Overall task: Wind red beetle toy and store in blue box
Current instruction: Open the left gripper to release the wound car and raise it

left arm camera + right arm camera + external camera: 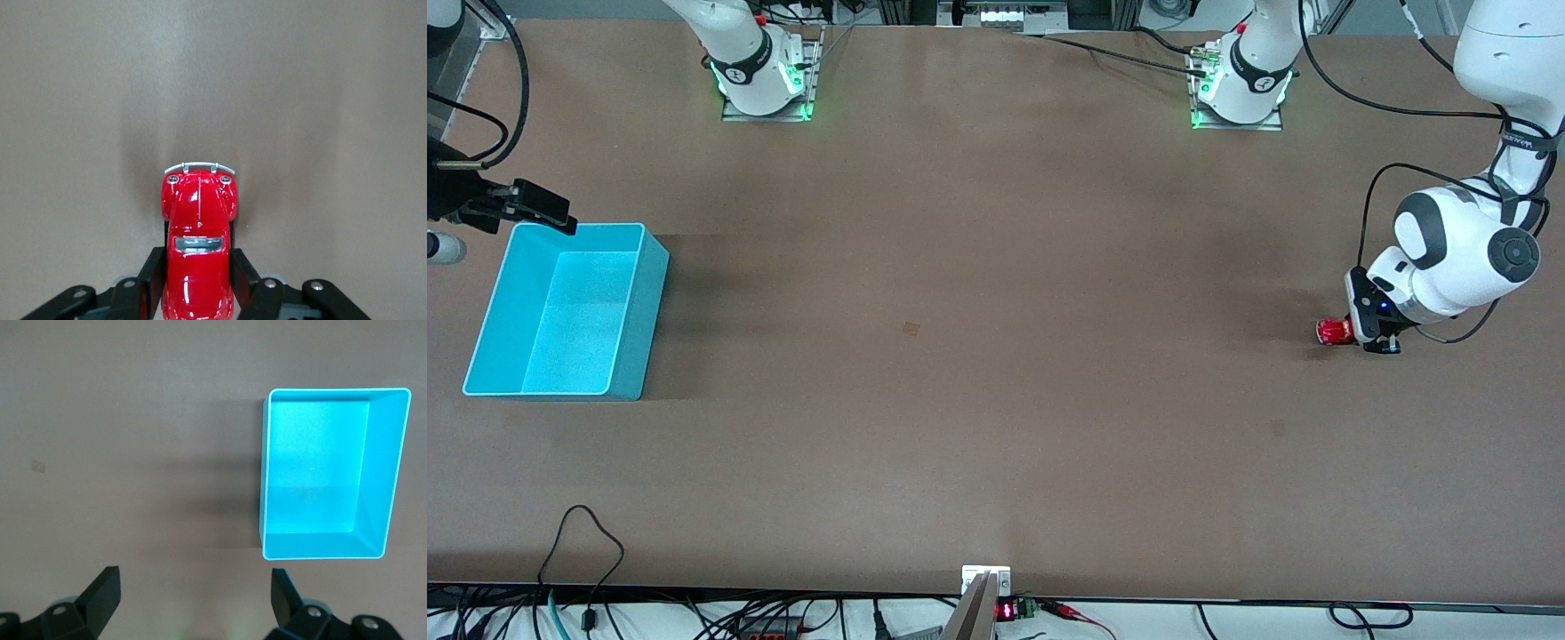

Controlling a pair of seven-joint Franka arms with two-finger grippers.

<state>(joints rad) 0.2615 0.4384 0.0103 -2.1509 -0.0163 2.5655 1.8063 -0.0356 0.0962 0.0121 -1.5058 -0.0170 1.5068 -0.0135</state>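
Note:
The red beetle toy (1334, 331) is at the table surface near the left arm's end of the table. My left gripper (1353, 334) is shut on it, a black finger pressed against each side of its body. In the left wrist view the toy (199, 207) sticks out from between the fingers of the gripper (198, 270), its silver bumper leading. The blue box (645, 311) stands empty at the right arm's end of the table. My right gripper (559, 216) is open and empty, up over the box's corner nearest the robots. In the right wrist view the box (381, 480) is off to one side of the gripper (195, 581).
Bare brown tabletop lies between the toy and the box. The two arm bases (765, 80) (1240, 89) stand along the table edge farthest from the camera. Cables and a small mount (985, 582) lie at the nearest edge.

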